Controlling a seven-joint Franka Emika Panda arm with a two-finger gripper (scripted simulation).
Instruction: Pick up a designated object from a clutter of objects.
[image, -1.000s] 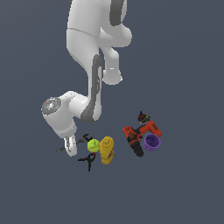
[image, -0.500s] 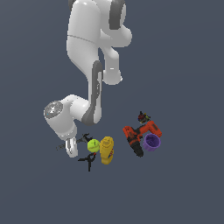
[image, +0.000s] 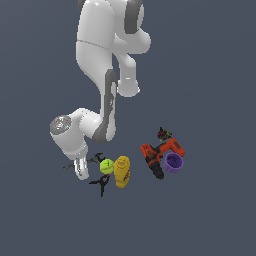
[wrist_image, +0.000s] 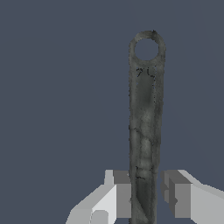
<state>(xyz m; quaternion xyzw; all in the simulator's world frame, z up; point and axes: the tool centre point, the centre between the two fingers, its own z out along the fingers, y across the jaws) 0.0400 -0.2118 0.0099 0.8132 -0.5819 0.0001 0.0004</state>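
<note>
- The wrench (wrist_image: 145, 131) is a long, slim, dark grey metal bar with mottled lighter patches; the wrist view shows its handle end, rounded with a hole through it.
- Its black jaw end (image: 96, 157) shows only in the exterior view, poking out just beside the ball (image: 106, 166); the thin handle tip sticks out on the arm's other side, toward that view's left.
- The wrench lies on the dark floor at the exterior view's left end of the clutter, under the lowered arm.
- The gripper (wrist_image: 146, 194) straddles the shaft, one finger (wrist_image: 120, 194) touching one edge and the other close by the opposite edge with a thin gap visible; the span is narrow, barely wider than the shaft.
- In the exterior view the gripper (image: 81, 170) is down at floor level, and the finger gap cannot be made out there.
- Only the exterior view shows the rest: the yellow bottle (image: 122, 171) just beside the ball, the black clamp (image: 101, 183) below them, and well apart toward the right, the drill (image: 159, 156) with the purple cup (image: 173, 163) against it.
- Only the wrist view shows the wrench's surface texture and the hole.
</note>
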